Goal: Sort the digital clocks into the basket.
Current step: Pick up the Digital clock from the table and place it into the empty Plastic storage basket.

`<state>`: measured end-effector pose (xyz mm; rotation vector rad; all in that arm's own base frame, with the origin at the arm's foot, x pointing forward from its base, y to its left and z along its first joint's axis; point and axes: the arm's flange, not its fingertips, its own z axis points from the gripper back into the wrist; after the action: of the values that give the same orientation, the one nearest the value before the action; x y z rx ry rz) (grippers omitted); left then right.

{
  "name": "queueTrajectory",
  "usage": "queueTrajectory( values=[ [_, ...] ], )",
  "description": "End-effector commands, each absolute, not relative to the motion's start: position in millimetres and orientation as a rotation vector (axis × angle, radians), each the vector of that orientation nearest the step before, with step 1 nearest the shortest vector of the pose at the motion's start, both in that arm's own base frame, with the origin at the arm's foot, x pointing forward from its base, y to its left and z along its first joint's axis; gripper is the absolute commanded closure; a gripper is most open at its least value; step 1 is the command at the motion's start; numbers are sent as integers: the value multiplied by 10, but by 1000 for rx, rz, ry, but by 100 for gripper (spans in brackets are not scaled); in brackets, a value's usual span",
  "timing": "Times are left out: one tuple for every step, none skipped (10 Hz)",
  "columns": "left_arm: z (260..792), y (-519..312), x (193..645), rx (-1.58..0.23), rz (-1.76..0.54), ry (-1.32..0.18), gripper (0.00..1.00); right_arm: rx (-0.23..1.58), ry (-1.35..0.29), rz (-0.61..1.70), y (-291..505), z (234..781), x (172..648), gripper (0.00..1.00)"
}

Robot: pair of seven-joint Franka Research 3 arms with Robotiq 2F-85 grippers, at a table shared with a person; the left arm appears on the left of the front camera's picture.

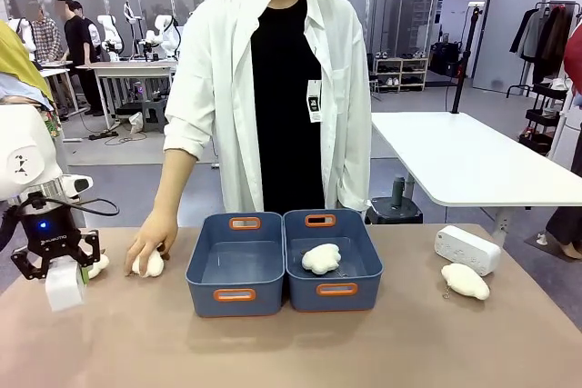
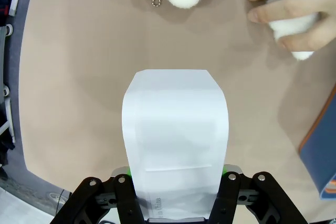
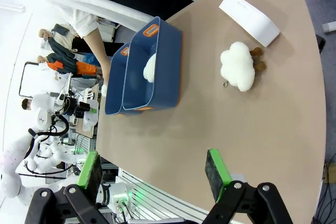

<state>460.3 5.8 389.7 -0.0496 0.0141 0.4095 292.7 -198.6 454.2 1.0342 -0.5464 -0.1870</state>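
Left tool (image 1: 65, 272): clenched one digital clock (image 1: 65, 288), pointed straight down above surface (image 1: 273, 352), at 9 o'clock from left basket (image 1: 195, 270). Right tool (image 3: 155, 169): released, tilted over surface. Second digital clock (image 1: 466, 248): lay at 3 o'clock from right basket (image 1: 376, 265).

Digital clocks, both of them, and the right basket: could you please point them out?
held digital clock (image 2: 176, 140): left wrist view, centre of its white face.
digital clock on the table (image 1: 467, 249): front view, middle of its front face.
right basket (image 1: 303, 293): front view, its near wall.

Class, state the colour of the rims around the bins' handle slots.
Orange rims on the blue-grey bins; front view shows them best.
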Motion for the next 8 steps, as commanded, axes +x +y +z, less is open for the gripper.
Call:
queueTrajectory(
  values=[
    [3954,59,4615,-51,421,1,100,1040,-553,-179,-1985,4566,2904,0],
    [3954,59,4615,-51,421,1,100,1040,-553,-179,-1985,4566,2904,0],
    [3954,59,4615,-51,421,1,100,1040,-553,-179,-1985,4566,2904,0],
    [3954,59,4615,-51,421,1,100,1040,-553,-179,-1985,4566,2904,0],
    [3954,59,4615,-51,421,1,100,1040,-553,-179,-1985,4566,2904,0],
    [3954,59,4615,-51,421,1,100,1040,-553,-179,-1985,4566,2904,0],
    [3954,59,4615,-51,421,1,100,1040,-553,-179,-1985,4566,2904,0],
    [3954,59,4615,-51,421,1,100,1040,-553,-179,-1985,4566,2904,0]
  ],
)
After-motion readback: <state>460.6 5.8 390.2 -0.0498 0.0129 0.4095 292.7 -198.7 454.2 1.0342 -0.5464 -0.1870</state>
